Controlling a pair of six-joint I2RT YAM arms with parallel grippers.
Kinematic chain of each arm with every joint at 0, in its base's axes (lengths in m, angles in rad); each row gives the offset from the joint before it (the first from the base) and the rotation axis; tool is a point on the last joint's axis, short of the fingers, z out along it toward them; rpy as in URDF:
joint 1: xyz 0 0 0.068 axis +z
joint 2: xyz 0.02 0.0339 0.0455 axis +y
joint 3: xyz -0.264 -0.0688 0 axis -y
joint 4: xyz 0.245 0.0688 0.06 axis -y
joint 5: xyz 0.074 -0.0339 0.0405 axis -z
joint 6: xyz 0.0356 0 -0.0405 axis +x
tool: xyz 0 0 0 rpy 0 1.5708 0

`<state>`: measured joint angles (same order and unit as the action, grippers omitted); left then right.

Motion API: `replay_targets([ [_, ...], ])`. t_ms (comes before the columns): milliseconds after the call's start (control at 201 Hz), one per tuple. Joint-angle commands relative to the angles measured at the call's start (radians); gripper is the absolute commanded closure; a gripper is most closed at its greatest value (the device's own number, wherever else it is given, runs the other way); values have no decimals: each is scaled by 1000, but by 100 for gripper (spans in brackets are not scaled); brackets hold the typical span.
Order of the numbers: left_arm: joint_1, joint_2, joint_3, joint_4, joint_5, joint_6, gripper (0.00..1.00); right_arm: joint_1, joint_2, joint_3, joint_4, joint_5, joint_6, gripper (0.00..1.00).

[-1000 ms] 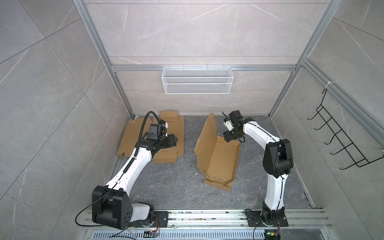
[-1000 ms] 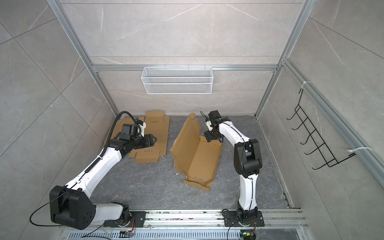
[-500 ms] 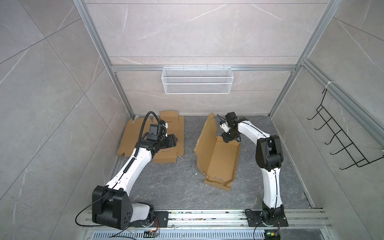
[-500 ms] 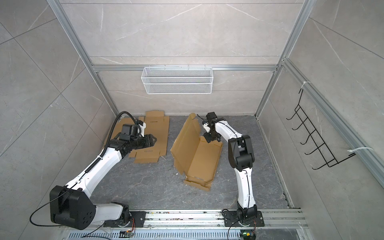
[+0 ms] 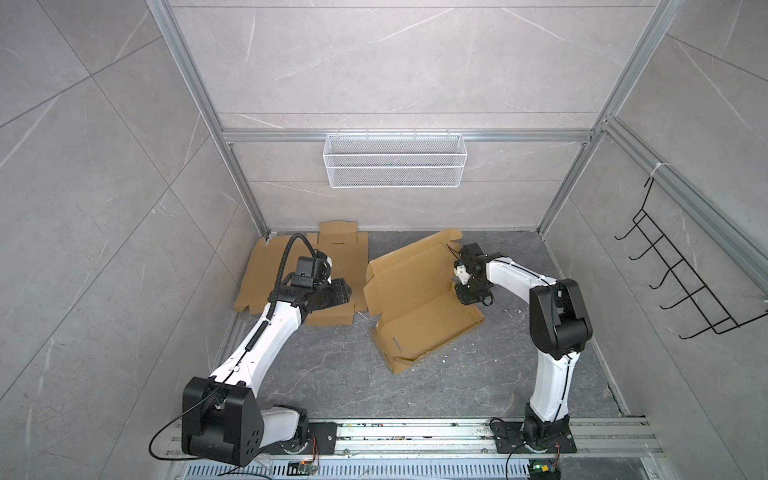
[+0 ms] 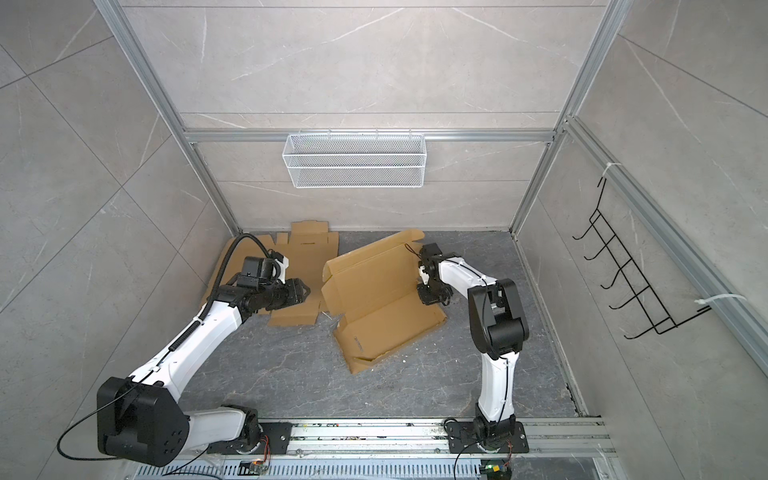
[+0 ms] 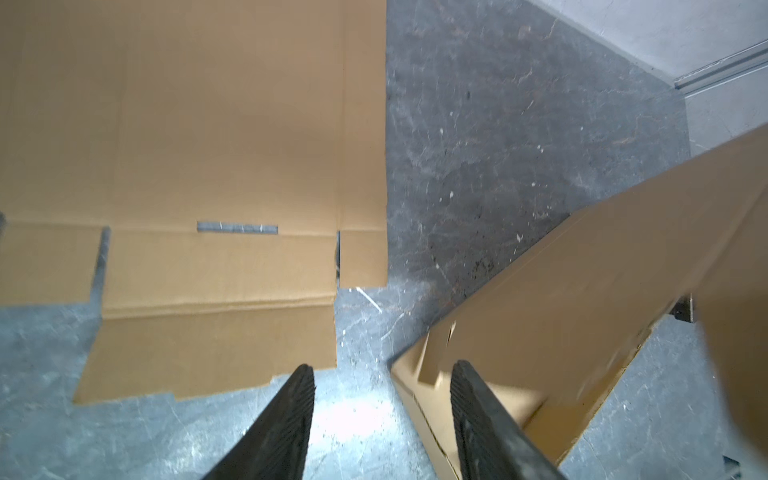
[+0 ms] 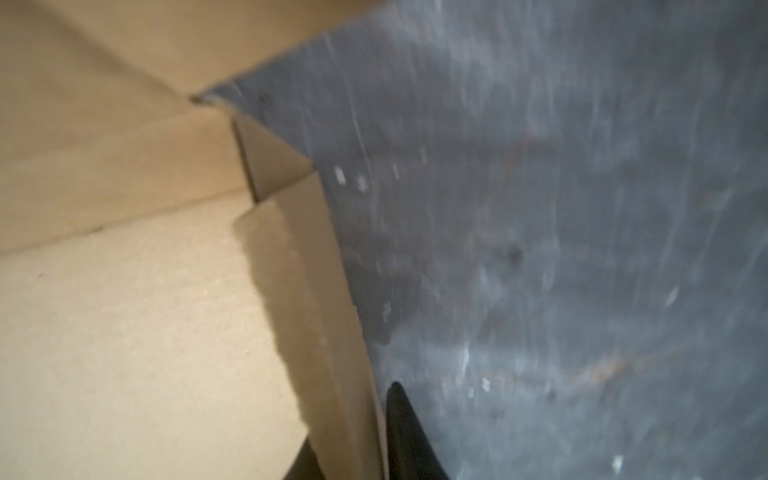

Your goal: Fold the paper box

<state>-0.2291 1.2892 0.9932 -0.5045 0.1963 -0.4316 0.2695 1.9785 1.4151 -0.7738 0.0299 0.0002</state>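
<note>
Occupying the middle of the tabletop (image 5: 332,374), one paper box (image 5: 419,291) is sitting half folded, and its raised panel is standing between the two end effectors. Right end effector (image 5: 465,297) is pinching the box's side flap. Left end effector (image 5: 349,291) is hovering spread and empty, just beside the flat cardboard sheet (image 5: 266,270). This sheet is lying near the back-left corner. One wire basket (image 5: 395,166) is hanging on the back wall. One black hook rack (image 5: 685,282) is hanging on the right wall.
</note>
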Motion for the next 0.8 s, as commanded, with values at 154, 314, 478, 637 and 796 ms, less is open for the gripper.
replay_targets([
  [154, 3, -88, -226, 82, 224, -178, 33, -6, -153, -171, 33, 65, 145, 82],
  [314, -21, -106, -363, 335, 319, -341, 20, -6, -214, -230, 48, 53, 192, 82],
  [478, -107, -41, -377, 429, 306, -373, 12, -5, -237, -258, 64, 26, 222, 82],
  [637, -141, 36, -410, 578, 312, -405, 6, -4, -237, -275, 77, 9, 240, 82],
  [796, -198, 120, -384, 636, 316, -428, 3, -4, -241, -279, 76, 7, 242, 83],
])
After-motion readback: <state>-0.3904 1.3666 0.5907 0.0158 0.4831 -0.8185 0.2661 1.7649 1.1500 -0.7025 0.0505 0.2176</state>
